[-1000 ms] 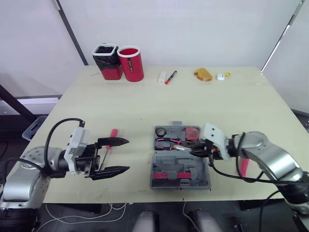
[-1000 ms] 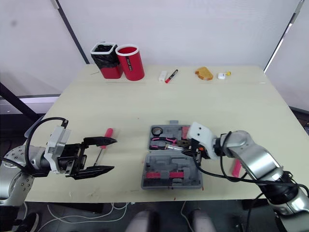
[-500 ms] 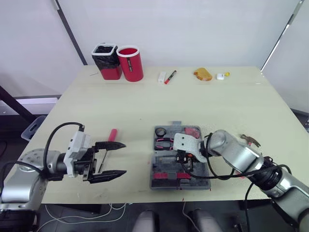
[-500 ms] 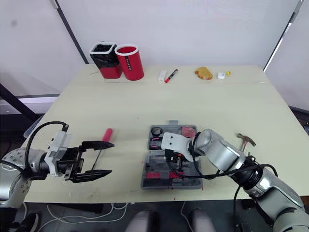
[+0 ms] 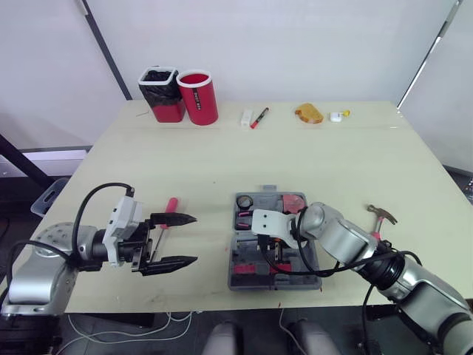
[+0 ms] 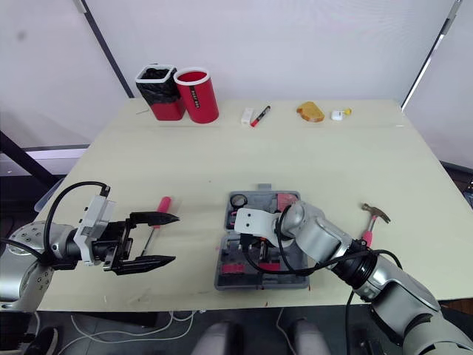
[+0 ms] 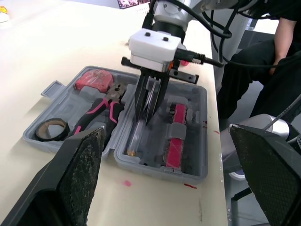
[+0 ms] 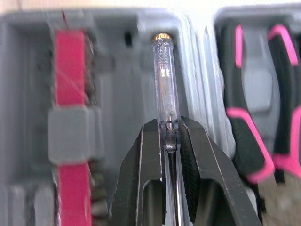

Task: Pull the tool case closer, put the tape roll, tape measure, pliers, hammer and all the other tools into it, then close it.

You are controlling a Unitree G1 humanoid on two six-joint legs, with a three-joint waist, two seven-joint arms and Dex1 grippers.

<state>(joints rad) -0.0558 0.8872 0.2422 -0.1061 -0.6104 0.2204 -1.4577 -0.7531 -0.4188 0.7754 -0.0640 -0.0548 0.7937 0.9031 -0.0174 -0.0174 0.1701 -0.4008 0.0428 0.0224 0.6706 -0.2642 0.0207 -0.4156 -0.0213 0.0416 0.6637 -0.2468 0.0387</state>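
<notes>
- Left gripper (image 5: pixel 196 238): hovers over the desk's front-left part with its fingers spread wide and nothing between them. It points toward the case.
- Screwdriver (image 5: pixel 171 206): red handle, lying on the desk just behind the left gripper. Its shaft runs toward the front edge under the gripper's fingers. They do not touch it.
- Back edge, left: a black cup (image 5: pixel 160 95) and a red cup (image 5: pixel 199 97) stand side by side. A red marker (image 5: pixel 260 118) lies farther right along that edge.
- Case (image 7: pixel 150 160): open flat, near the front edge and a little right of the desk's middle.
- Back half of the case: holds the tape roll (image 7: pixel 47 136) at its left end, the pliers (image 7: pixel 99 115) with pink-and-black handles in the middle, and the red tape measure (image 7: pixel 95 79) at its right end.
- Front half of the case: carries a red bit strip (image 8: pixel 70 70).
- Right gripper (image 8: pixel 168 127): reaches in from the right and sits low over the case's front half, beside the hinge line. It is clenched on the shaft of a clear tester (image 8: pixel 165 80).
- Tester: its brass-capped handle sticks out past the fingertips and lies along the grey tray, between the bit strip and the pliers.
- Hammer (image 5: pixel 381 216): lies on the desk near the front-right edge. It is well right of the case and apart from both grippers.
</notes>
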